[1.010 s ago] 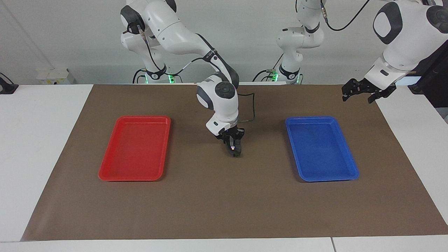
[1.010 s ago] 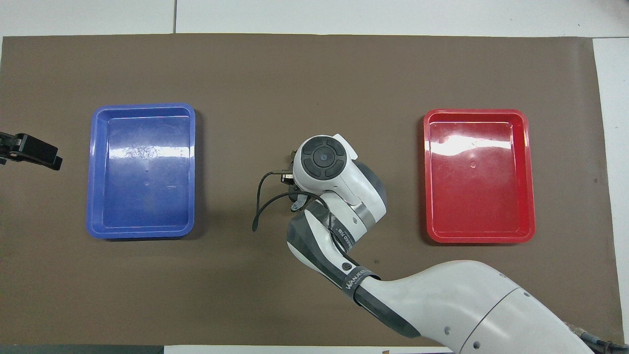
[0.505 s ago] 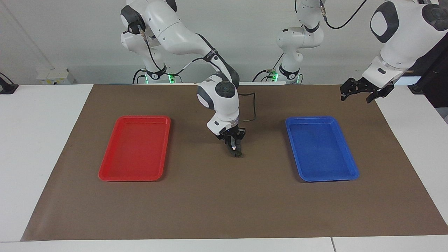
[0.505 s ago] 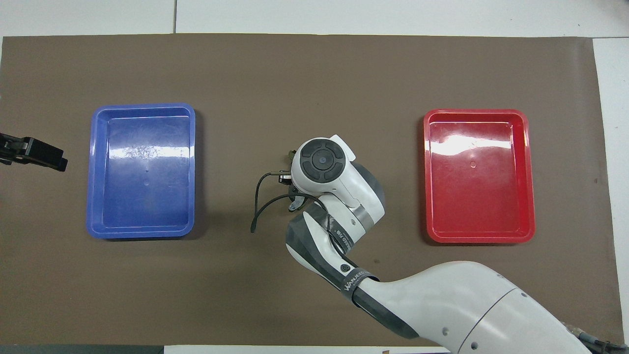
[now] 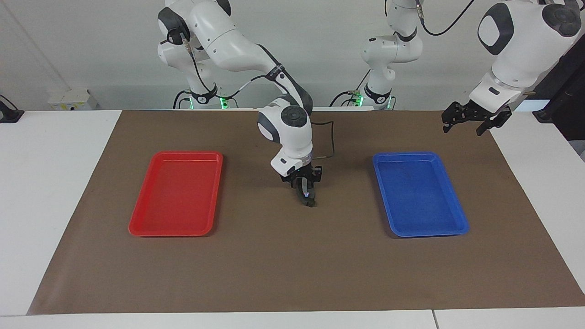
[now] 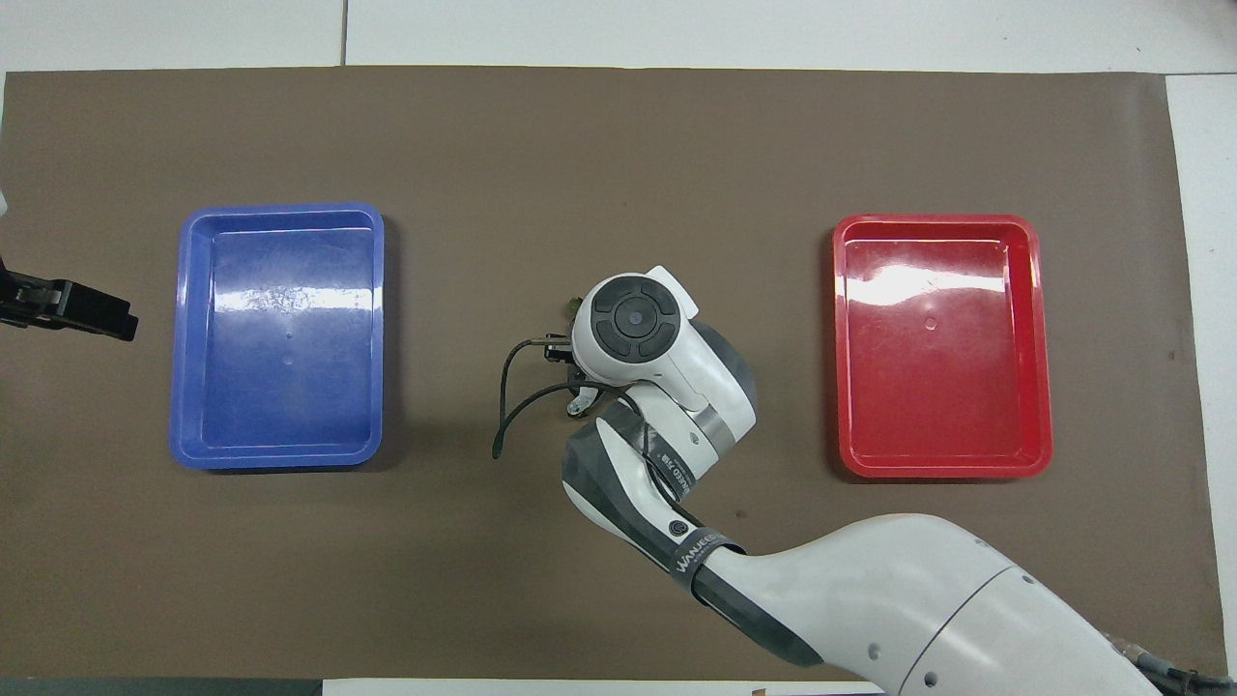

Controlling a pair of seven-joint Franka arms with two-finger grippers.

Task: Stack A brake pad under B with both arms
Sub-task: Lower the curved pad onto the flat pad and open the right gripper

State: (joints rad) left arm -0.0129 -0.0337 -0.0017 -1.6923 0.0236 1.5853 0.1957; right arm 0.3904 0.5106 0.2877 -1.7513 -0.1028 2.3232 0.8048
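At frame centre in the facing view, the right gripper (image 5: 307,197) points down between the red tray (image 5: 137,219) and blue tray (image 5: 457,219), fingers opening just above the brown mat (image 5: 292,274). Upper right, the left gripper (image 5: 470,119) waits aloft – fingers spread, holding nothing.

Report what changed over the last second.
The left gripper, open in the air, drifted slightly toward the blue tray. The right gripper stayed low over the middle of the mat, its wrist barely shifting. The blue tray and the red tray did not move.
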